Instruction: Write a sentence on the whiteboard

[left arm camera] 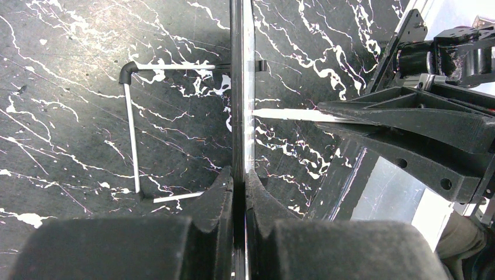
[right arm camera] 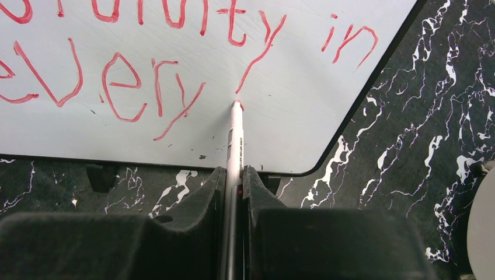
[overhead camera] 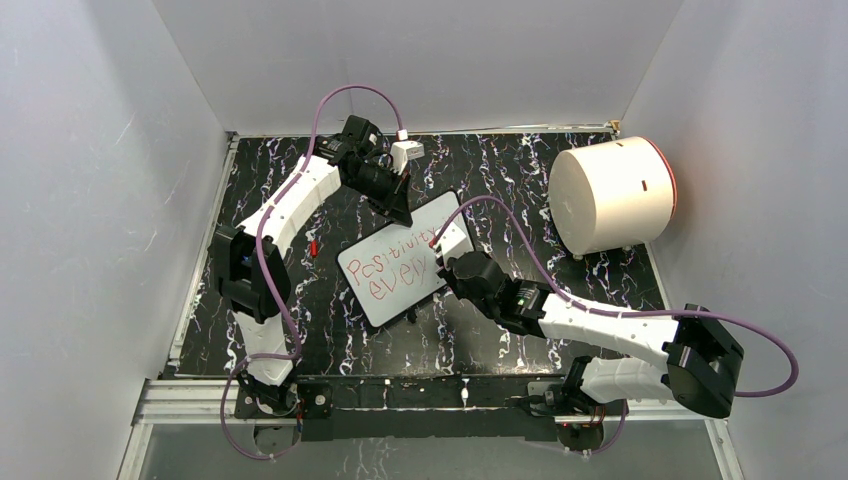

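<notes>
- We saw the whiteboard [overhead camera: 396,303] lying at an angle in the middle of the black marbled table [overhead camera: 330,350], between the two arms.
- The sentence [overhead camera: 392,270] stood on it in red, in two lines. The overhead view gave "Positivity" above "every", and the right wrist view showed two more small letters, seemingly "in" [right arm camera: 349,44], after the upper word.
- The left gripper [overhead camera: 402,212] sat at the board's far edge. In its wrist view, its fingers [left arm camera: 217,195] were pressed onto either face of the whiteboard [left arm camera: 242,70], which we saw edge-on, so the claw was clamped tight on the board with no gap to spare.
- The right gripper [right arm camera: 233,175] had its jaws drawn in close around a white marker [right arm camera: 234,143], which stuck out forward between them.
- The marker's red tip [right arm camera: 237,105] touched the whiteboard [right arm camera: 303,116] just below the tail of the upper line's "y", to the right of "every".
- From the left wrist, the same marker [left arm camera: 292,115] reached the board's face side-on, carried by the right gripper [left arm camera: 335,115].
- A big white cylinder [overhead camera: 612,195] lay on its side at the table's far right, well apart from the board.
- A small red object [overhead camera: 313,247] lay on the table just left of the board; we could not tell what it was.
</notes>
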